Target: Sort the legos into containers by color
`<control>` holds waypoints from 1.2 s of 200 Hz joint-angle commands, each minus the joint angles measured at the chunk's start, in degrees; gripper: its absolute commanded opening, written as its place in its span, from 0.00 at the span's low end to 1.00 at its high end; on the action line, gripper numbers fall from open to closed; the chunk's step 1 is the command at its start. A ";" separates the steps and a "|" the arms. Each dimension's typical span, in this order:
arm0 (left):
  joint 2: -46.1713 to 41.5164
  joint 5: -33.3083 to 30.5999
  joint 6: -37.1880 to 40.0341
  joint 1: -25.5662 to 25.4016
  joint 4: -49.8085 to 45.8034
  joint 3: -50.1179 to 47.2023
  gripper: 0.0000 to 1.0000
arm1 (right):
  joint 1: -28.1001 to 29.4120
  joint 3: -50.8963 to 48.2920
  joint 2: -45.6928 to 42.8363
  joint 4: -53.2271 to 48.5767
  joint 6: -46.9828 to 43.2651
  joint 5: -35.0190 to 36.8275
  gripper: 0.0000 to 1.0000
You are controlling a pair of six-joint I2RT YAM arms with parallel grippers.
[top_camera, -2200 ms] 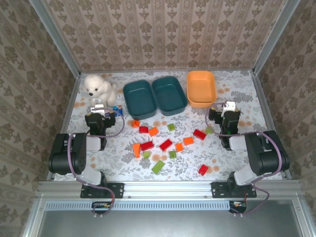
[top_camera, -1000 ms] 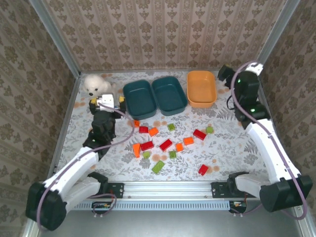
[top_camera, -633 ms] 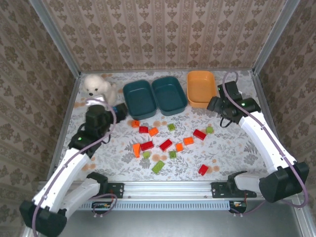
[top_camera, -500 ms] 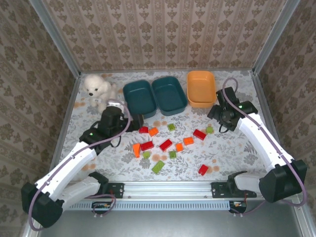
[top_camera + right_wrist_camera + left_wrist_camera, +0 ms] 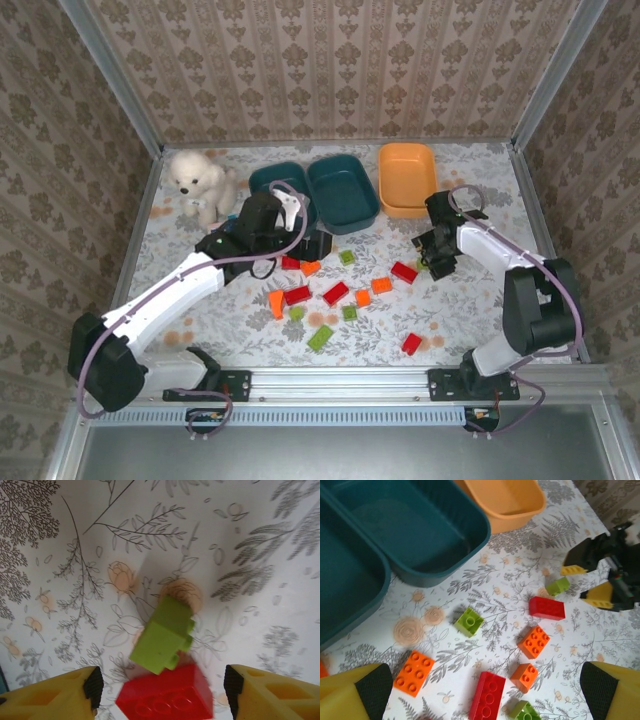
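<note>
Red, orange and light green legos lie scattered on the table in front of two teal trays (image 5: 345,190) (image 5: 262,180) and an orange tray (image 5: 407,178), all three bare inside. My left gripper (image 5: 316,246) hovers wide open above an orange lego (image 5: 414,672) and a long red one (image 5: 487,696). My right gripper (image 5: 167,690) hangs low over the right end of the scatter, its jaws open on either side of a green lego without touching it. That green lego (image 5: 162,635) lies on its side just beside a red one.
A white plush dog (image 5: 195,180) sits at the back left. The left arm reaches across the front of the left teal tray. More legos (image 5: 336,293) spread toward the table's front edge, with a lone red one (image 5: 411,344) at the near right.
Both arms have moved. The left gripper moved right to the bricks before the teal trays. The right gripper came down over the green and red bricks, jaws narrowing.
</note>
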 commanded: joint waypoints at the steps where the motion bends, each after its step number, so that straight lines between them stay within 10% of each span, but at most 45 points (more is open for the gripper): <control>1: 1.47 2.47 2.08 -0.40 1.68 2.69 1.00 | -0.94 0.48 2.48 4.39 5.38 -3.04 0.66; 132: 2.94 2.67 1.13 -0.49 2.10 3.63 0.99 | -1.70 2.45 4.53 0.21 4.45 -1.90 0.26; 175: 3.07 -4.55 -2.99 0.04 -0.02 5.14 1.00 | 2.20 22.06 4.90 -7.66 -16.87 8.66 0.27; 240: 5.73 -6.80 -8.99 6.27 -1.65 8.59 1.00 | 1.48 50.17 28.97 -13.24 -28.85 7.82 0.27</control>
